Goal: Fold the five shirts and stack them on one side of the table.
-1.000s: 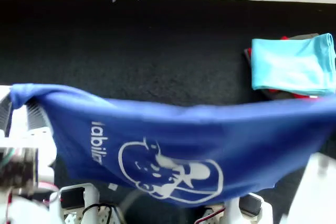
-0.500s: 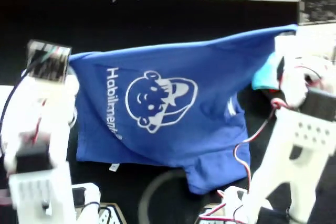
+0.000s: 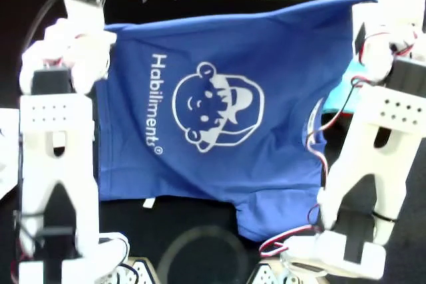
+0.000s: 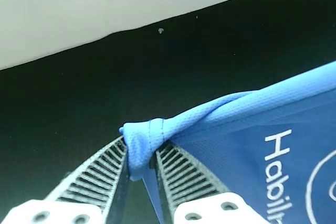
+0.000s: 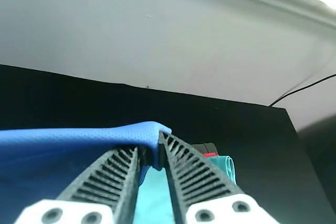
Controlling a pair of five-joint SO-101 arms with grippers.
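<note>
One blue shirt [image 3: 213, 111] hangs spread, print side toward the high camera, between two arms above the black table [image 3: 200, 4]. The left gripper [image 4: 140, 148] is clamped on a bunched corner of the shirt's upper edge, beside the white lettering. The right gripper [image 5: 150, 148] is pinched on the opposite upper corner. One stack of folded shirts [image 5: 227, 167] lies on the table at the right arm's side, with a turquoise top and red and dark edges beneath. In the high view the right arm [image 3: 373, 138] and the held cloth cover most of the stack, so its layers cannot be counted. Whether the lower hem touches the table cannot be told.
</note>
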